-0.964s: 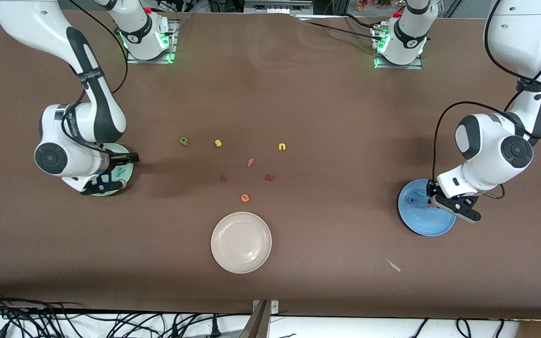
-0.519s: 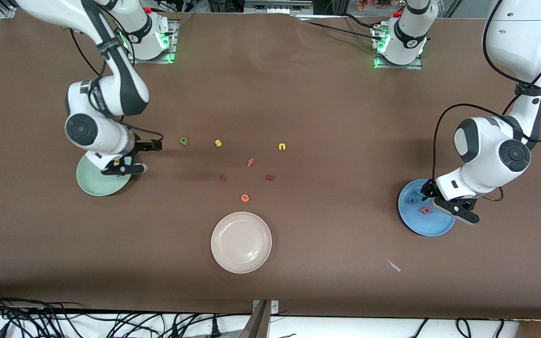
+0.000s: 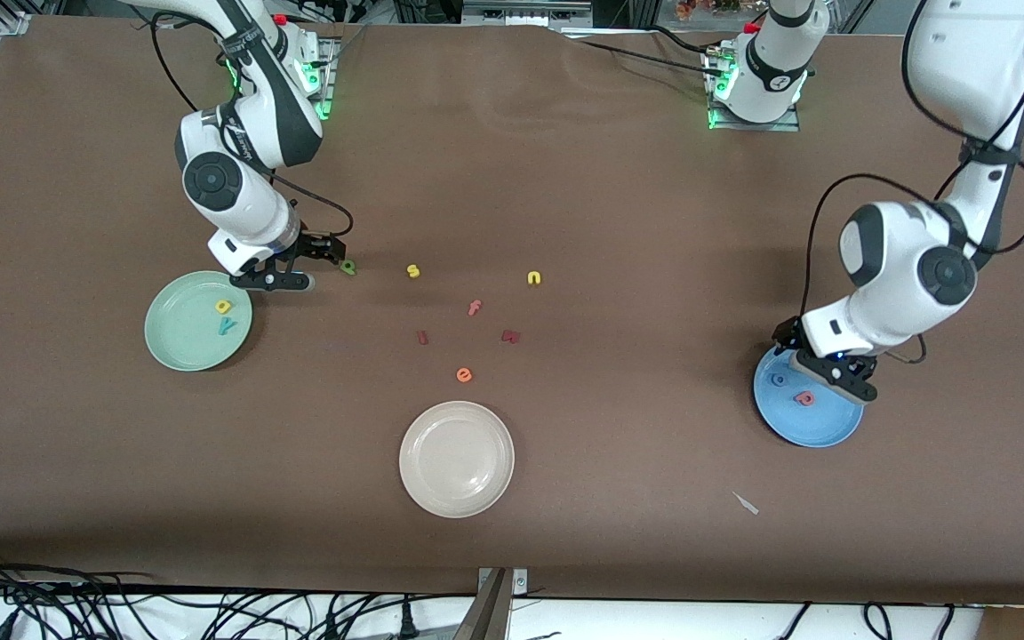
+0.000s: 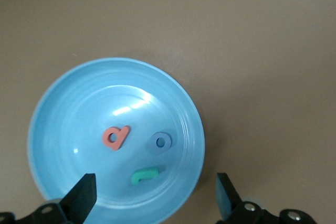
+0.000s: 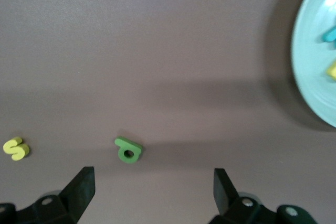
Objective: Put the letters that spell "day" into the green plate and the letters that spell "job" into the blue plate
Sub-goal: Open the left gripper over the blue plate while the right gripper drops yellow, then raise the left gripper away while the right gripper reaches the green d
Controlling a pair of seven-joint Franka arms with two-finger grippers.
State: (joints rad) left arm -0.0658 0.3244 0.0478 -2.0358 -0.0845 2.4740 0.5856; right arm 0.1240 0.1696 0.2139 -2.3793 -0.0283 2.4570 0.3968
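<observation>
Three plates lie on the brown table (image 3: 565,178). At the right arm's end is the green plate (image 3: 176,342), and in it lie the yellow a (image 3: 223,306) and the teal y (image 3: 227,325), close to each other. The right gripper (image 3: 294,267) hangs over bare table just beside this plate, between the plate and the dark green d (image 3: 348,266). Its fingers (image 5: 79,188) stand wide apart and hold nothing; in the right wrist view the d (image 5: 128,149) lies on the table between them.

Further toward the left arm's end, the yellow s (image 3: 413,270) and the yellow n (image 3: 533,278) lie in about the same row as the d. Nearer to the front camera are the salmon f (image 3: 474,308), two small dark red letters (image 3: 422,337) and the orange e (image 3: 464,375). The cream-white plate (image 3: 423,484) is the nearest of the plates, in the middle.

At the left arm's end is the blue plate (image 3: 823,431). The pink b (image 3: 804,397), the blue o (image 3: 779,380) and the teal j (image 4: 147,175) all lie in it. The left gripper (image 3: 828,369) is over this plate, its fingers (image 4: 81,195) wide open and empty.
</observation>
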